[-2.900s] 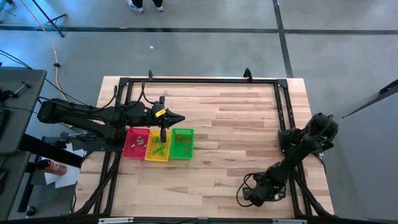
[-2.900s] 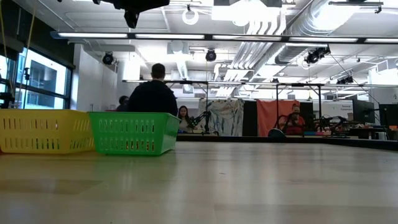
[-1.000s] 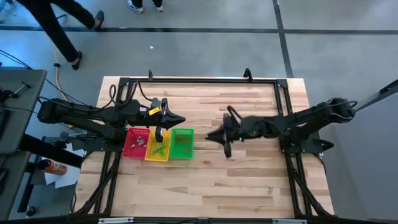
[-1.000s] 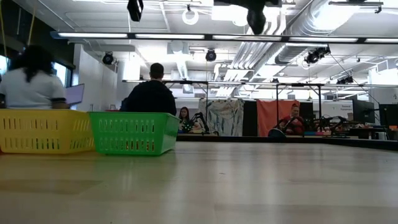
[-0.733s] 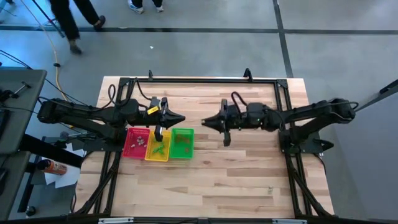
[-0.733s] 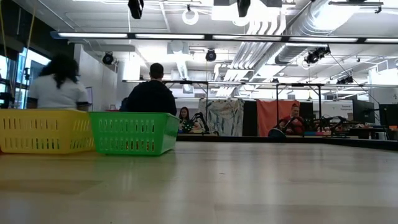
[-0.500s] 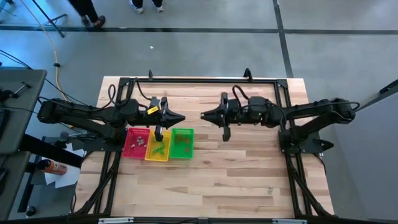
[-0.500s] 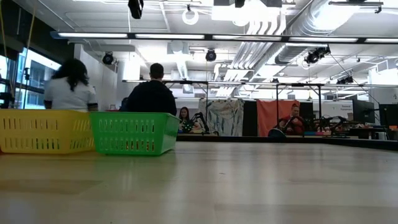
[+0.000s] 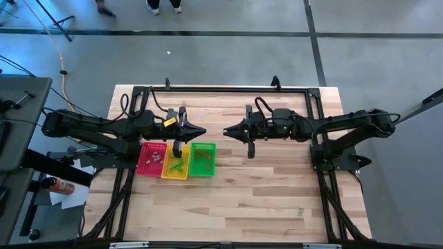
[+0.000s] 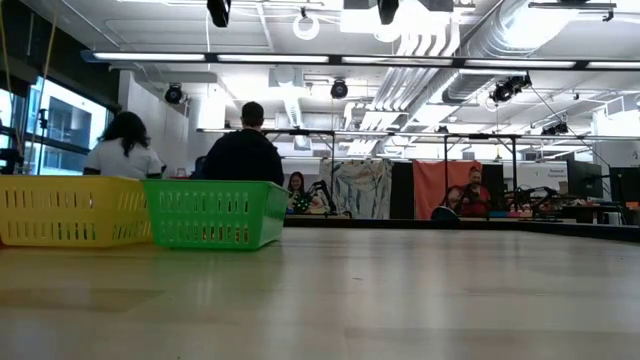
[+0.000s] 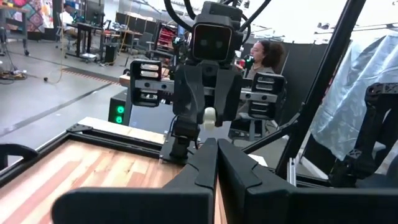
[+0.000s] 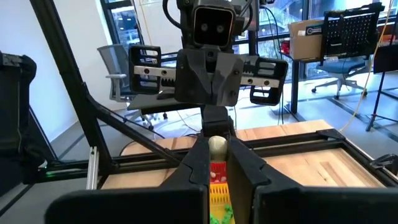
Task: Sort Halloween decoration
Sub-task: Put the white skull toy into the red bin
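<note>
Left gripper (image 9: 203,131) and right gripper (image 9: 226,131) shut — tips facing, raised above table (image 9: 277,194).

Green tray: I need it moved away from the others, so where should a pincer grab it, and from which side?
Probably its thin upright rim on the long side facing the table's middle, coming straight down. The green tray is open-topped with slotted walls, and the yellow tray crowds its other long side, leaving that one free. The left pincer, shut, hovers nearest.

I am operating in an open-plan robotics lab: exposed silver ceiling ducts (image 10: 470,60), polished grey concrete floor (image 9: 228,59), seated people at workbenches (image 10: 245,150), black mesh office chairs (image 12: 351,46).
</note>
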